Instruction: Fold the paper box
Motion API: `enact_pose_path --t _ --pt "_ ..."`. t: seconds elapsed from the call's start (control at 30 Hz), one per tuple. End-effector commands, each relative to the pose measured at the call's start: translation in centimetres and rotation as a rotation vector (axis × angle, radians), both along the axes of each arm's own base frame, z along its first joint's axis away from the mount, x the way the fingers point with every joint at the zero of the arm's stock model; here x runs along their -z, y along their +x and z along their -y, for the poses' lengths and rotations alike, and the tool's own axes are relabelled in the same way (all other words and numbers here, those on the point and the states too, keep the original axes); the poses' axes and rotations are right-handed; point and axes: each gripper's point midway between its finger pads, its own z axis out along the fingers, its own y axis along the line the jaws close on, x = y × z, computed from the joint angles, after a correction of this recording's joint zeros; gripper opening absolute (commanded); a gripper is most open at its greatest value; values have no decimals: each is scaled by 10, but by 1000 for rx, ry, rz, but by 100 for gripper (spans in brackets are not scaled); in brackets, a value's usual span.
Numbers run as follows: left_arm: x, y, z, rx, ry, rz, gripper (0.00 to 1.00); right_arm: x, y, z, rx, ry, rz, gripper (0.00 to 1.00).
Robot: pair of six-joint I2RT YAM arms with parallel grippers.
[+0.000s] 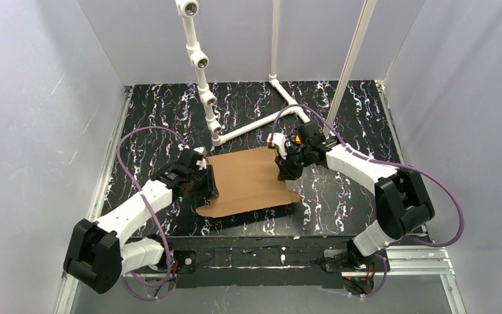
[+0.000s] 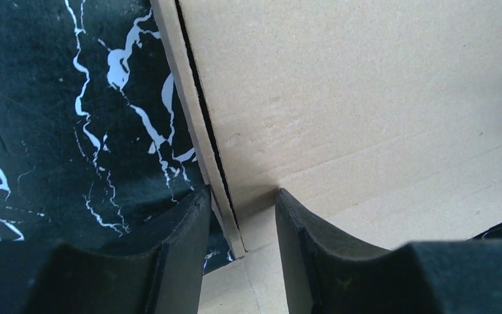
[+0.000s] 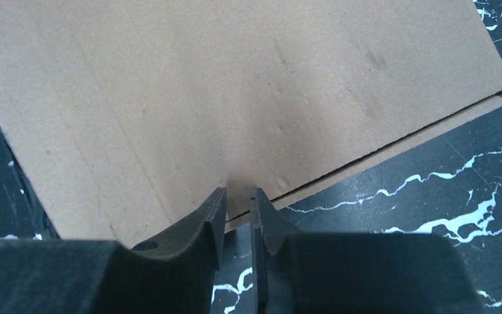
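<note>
The paper box is a brown cardboard box with a raised top in the middle of the table. My left gripper is at its left edge. In the left wrist view the jaws stand apart and straddle the double-layered edge of a flap; one finger is over the table and the other over the cardboard. My right gripper is at the box's right edge. Its jaws are almost together with nothing between them, and the fingertips hover over the cardboard right at the edge.
A white pipe frame lies on the black marbled table just behind the box, and a jointed white post rises from it. Grey walls close in the left, right and back sides.
</note>
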Motion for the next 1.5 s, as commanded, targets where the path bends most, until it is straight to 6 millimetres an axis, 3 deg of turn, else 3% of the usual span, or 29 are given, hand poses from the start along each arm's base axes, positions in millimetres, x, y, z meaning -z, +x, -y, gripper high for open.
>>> enact_pose_path --t 0.0,0.17,0.3,0.4,0.57,0.73,0.8,0.97,1.07,1.17,1.27,1.33,1.47 --pt "13 -1 -5 -30 28 -30 39 -43 -1 6 -62 58 83 30" --pt "0 3 6 -60 -58 11 40 -82 -10 16 -131 164 153 34" --pt "-6 5 29 -85 -220 26 42 -96 -32 16 -256 237 213 47" --pt "4 2 44 -112 -317 -34 41 -91 -53 15 -360 284 224 59" --pt "11 1 64 -136 -407 -39 40 -72 -63 25 -388 265 259 67" --pt "3 -3 79 -88 -411 -14 41 -66 -106 31 -682 359 445 93" --pt "-3 -3 82 -84 -425 3 42 -64 -113 32 -773 374 512 97" --pt "-23 -5 86 -84 -529 94 46 -56 -107 33 -813 333 502 95" --pt "-34 -6 79 -72 -546 179 52 -51 -104 31 -781 335 532 95" --pt "-38 -6 64 -76 -529 281 66 -43 -92 33 -727 289 592 94" --pt "-41 -3 49 -116 -519 362 88 -35 -80 35 -671 239 592 92" --pt "-40 -2 42 -148 -522 386 98 -40 -71 33 -580 242 539 92" --pt "-40 -2 38 -172 -540 393 98 -69 -53 30 -389 335 421 87"
